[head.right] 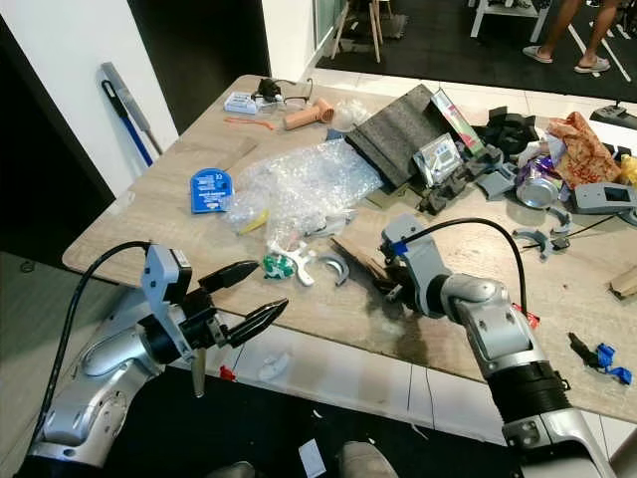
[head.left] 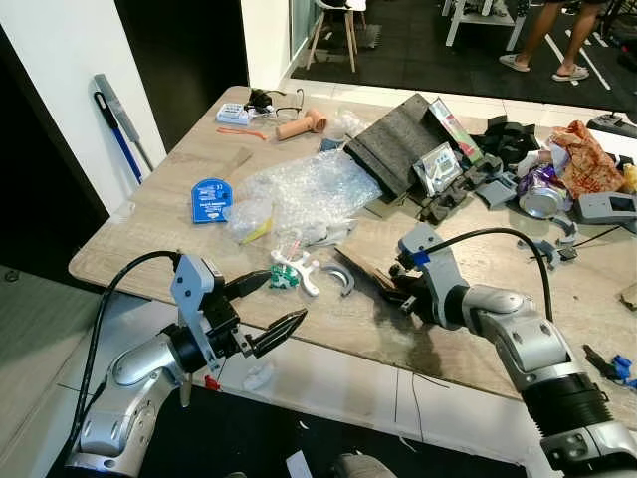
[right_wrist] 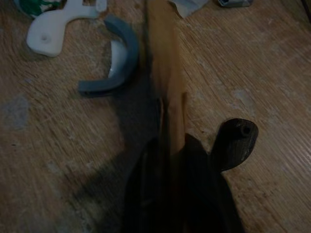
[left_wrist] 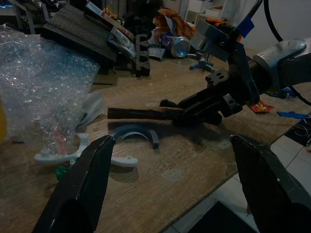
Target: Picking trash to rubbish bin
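Right gripper (head.left: 403, 287) jaws clenched on flat brown cardboard strip (left_wrist: 141, 113); not yet lifted clear of wooden counter (head.left: 179, 224) level. Left gripper (head.left: 274, 307) jaws released.

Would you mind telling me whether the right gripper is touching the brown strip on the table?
Touching. In the left wrist view, the right gripper has its fingers shut on the brown strip.

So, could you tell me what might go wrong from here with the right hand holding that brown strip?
The right hand grips the brown strip only at one end, so the long free part may droop or slip out when lifted. That free end lies close to the grey curved piece and the white plastic piece, so a sideways swing could knock them. The left hand hangs open off the table edge and could bump it if it rises.
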Motion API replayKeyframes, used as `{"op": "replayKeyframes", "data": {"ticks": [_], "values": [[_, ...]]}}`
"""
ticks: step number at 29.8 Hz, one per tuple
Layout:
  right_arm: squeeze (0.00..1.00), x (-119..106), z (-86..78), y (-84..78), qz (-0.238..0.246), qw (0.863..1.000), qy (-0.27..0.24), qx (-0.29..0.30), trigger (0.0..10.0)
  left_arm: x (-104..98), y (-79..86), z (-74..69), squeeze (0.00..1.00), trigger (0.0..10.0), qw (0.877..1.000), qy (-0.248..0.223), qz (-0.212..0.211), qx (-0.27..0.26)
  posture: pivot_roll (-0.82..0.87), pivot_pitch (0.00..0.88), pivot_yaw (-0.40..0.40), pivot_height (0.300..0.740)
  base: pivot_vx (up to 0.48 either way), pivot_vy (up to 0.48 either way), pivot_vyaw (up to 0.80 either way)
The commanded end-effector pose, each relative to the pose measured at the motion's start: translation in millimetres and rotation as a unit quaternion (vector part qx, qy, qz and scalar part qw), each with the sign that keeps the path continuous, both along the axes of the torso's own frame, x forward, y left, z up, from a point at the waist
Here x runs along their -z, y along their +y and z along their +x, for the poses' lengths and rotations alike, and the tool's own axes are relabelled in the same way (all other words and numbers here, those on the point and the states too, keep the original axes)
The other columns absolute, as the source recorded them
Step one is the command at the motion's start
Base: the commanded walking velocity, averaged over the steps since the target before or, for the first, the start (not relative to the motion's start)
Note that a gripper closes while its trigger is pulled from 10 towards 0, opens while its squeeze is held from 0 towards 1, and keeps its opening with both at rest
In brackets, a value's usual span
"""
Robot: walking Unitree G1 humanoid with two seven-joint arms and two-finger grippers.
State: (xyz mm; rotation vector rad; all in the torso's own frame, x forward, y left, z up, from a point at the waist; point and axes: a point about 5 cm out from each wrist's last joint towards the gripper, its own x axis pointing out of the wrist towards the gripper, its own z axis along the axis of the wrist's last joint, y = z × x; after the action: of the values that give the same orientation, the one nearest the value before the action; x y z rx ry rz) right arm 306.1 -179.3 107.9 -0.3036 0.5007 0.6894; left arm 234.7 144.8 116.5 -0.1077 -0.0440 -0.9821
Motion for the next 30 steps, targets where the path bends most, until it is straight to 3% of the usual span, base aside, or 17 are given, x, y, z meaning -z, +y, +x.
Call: {"op": "replayKeyframes", "data": {"ticks": [1,8,9,12,15,16,18,19,21,24,25,29,30], "values": [[0.00,9,-3.2,-1.9,0.004,1.000,0.022,0.012,0.0,0,2.6,0.8,0.00,10.0,1.000,0.002,0.011,0.004,-0.15,0.000,0.017,0.740,0.000,0.000,0.00],[0.00,5,-0.3,0.1,0.028,0.999,0.008,0.019,0.0,0,2.7,2.5,0.00,10.0,1.000,0.002,0.012,0.003,-0.15,0.000,0.018,0.740,0.000,0.000,0.00],[0.00,-6,3.6,4.5,0.074,0.997,-0.022,0.026,0.0,0,2.7,3.3,0.00,10.0,1.000,0.003,0.012,0.002,-0.15,0.000,0.018,0.740,0.000,0.000,0.00],[0.00,-13,5.9,8.0,0.113,0.992,-0.042,0.031,0.0,0,2.9,4.1,0.00,10.0,1.000,0.003,0.011,0.000,-0.15,0.000,0.018,0.740,0.000,0.000,0.00],[0.00,-32,7.7,16.0,0.226,0.970,-0.082,0.045,0.0,0,3.9,6.2,0.00,10.0,1.000,0.004,0.007,-0.011,-0.15,0.000,0.019,0.740,0.000,0.000,0.00],[0.00,-32,7.7,16.0,0.226,0.970,-0.082,0.045,0.0,0,3.9,6.2,0.00,10.0,1.000,0.004,0.007,-0.011,-0.15,0.000,0.019,0.740,0.000,0.000,0.00],[0.00,-44,8.5,17.8,0.294,0.948,-0.108,0.062,0.0,-1,6.0,9.1,0.00,10.0,1.000,0.003,-0.003,-0.028,-0.16,0.000,0.019,0.740,0.000,0.000,0.00],[0.00,-44,8.5,17.8,0.294,0.948,-0.108,0.062,0.0,-1,6.0,9.1,0.00,10.0,1.000,0.003,-0.003,-0.028,-0.16,0.000,0.019,0.740,0.000,0.000,0.00],[0.00,-45,3.7,21.8,0.351,0.927,-0.112,0.074,0.0,-3,11.4,17.3,0.00,10.0,0.997,0.008,-0.010,-0.081,-0.16,0.000,0.018,0.740,0.000,0.000,0.00],[0.00,-44,2.0,23.1,0.356,0.925,-0.111,0.074,0.0,-3,12.3,19.2,0.00,10.0,0.996,0.010,-0.009,-0.093,-0.16,0.000,0.018,0.740,0.000,0.000,0.00],[0.00,-32,-2.1,26.1,0.359,0.923,-0.102,0.089,0.0,-4,12.5,24.3,0.00,10.0,0.992,0.015,-0.010,-0.126,-0.16,0.000,0.016,0.740,0.000,0.000,0.00],[0.00,-13,-7.4,30.1,0.343,0.930,-0.080,0.107,0.0,-6,10.6,29.8,0.00,10.0,0.986,0.010,-0.006,-0.168,-0.15,0.000,0.017,0.740,0.000,0.000,0.00],[0.00,-15,-5.2,28.3,0.349,0.927,-0.084,0.112,6.3,-5,11.4,30.6,0.00,10.0,0.985,0.012,-0.002,-0.173,-0.15,0.000,0.019,0.740,0.000,0.000,0.00]]}}
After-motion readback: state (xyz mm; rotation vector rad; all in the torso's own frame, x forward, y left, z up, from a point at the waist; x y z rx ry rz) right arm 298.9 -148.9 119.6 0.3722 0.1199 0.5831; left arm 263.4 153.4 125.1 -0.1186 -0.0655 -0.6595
